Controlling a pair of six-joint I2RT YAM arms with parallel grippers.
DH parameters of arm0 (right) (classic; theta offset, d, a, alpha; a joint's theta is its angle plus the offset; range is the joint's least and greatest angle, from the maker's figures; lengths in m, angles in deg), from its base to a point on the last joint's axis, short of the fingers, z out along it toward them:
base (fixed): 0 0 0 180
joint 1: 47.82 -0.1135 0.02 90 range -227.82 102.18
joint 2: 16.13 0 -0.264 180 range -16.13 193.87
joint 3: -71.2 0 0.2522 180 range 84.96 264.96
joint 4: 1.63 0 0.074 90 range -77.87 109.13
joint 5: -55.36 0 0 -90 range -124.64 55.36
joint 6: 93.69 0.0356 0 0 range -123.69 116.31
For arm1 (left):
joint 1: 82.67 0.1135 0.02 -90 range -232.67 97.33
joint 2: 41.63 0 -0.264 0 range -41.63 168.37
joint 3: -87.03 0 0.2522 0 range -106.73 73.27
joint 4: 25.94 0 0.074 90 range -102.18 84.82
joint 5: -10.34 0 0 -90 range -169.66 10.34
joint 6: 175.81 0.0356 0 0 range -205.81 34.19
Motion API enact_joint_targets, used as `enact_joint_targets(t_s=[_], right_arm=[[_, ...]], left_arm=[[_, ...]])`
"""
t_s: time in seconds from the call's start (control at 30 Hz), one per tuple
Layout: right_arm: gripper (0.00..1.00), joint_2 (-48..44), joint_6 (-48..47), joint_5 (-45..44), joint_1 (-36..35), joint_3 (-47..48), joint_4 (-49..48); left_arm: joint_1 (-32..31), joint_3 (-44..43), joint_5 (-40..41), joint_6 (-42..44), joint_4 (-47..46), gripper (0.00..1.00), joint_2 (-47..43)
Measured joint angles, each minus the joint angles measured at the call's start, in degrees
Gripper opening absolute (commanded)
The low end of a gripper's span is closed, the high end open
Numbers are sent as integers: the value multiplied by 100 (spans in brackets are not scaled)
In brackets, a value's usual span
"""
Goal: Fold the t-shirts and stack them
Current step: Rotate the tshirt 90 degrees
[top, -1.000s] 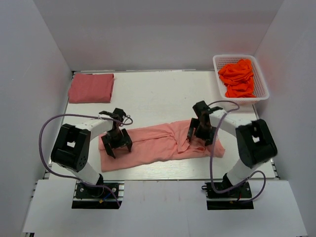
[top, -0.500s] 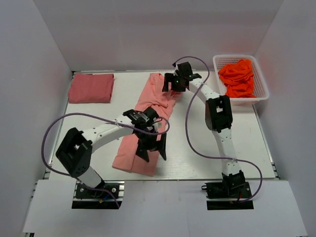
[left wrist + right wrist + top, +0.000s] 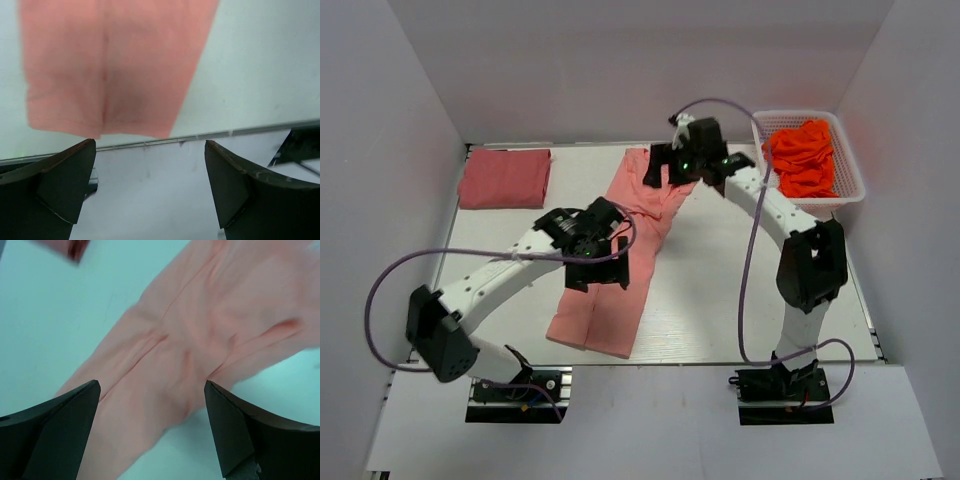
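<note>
The light salmon-pink t-shirt (image 3: pixel 620 250) lies flat as a long folded strip, running from the far middle of the table to its near edge. My left gripper (image 3: pixel 598 276) hovers over the strip's middle, open and empty. In the left wrist view the shirt's near end (image 3: pixel 115 65) lies beyond the open gripper (image 3: pixel 150 192). My right gripper (image 3: pixel 670 166) hangs open above the strip's far end. The right wrist view shows the creased cloth (image 3: pixel 190 350) below the empty gripper (image 3: pixel 152 435). The darker rose-red t-shirt (image 3: pixel 505 178) lies folded at the far left.
A white basket (image 3: pixel 852 170) with orange clothes (image 3: pixel 802 155) stands at the far right. White walls enclose the table on three sides. The table's near edge (image 3: pixel 240 131) runs just past the shirt's near end.
The pink shirt has been swung from crosswise to lengthwise and let go. Since half a second ago, the left gripper has risen from the near end to the strip's middle.
</note>
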Motion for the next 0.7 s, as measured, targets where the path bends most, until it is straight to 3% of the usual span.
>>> enact_joint_targets(t_s=[0.17, 0.33, 0.5, 0.7], right_arm=[[90, -146, 601, 271, -1012, -1379, -136], [90, 275, 1106, 623, -1836, -2037, -341], [90, 310, 1381, 868, -1930, -2623, -984], [90, -796, 1648, 638, -1663, -4271, -1727]], left_arm=[[166, 199, 800, -509, 57, 99, -1300], [216, 463, 1027, -813, 42, 99, -2046], [216, 726, 973, -883, 33, 99, -2085], [216, 793, 772, -776, -68, 99, -1893]])
